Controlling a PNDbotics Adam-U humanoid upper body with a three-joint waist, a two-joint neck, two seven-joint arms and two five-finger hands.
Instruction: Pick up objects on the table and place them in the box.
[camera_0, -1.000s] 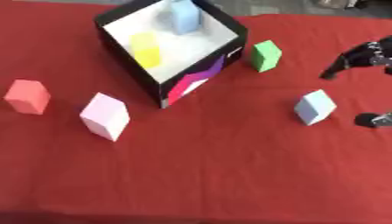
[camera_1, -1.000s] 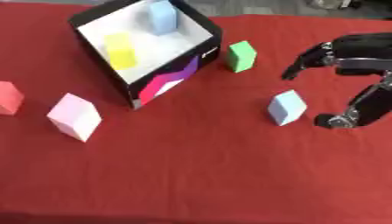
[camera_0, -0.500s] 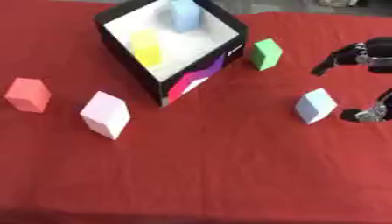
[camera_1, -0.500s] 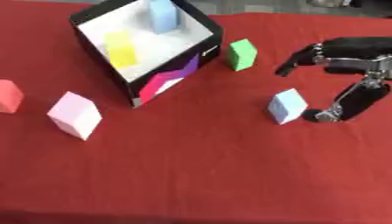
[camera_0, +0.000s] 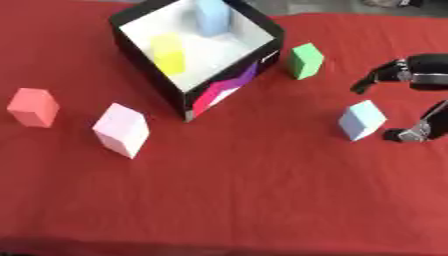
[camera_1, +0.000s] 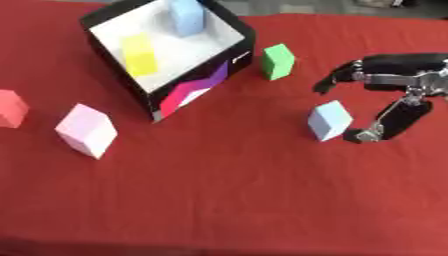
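Red tablecloth (camera_1: 227, 200) bare in front, right robot hand (camera_1: 394, 95) spread, empty, beside pale blue block (camera_1: 330, 120)

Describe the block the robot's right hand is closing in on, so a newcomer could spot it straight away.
Start at the black box with the white inside on the red table. Look to its right, past the green block, toward the robot's right hand. The light blue block stands between that hand's thumb and fingers; it is the only pale blue one outside the box.
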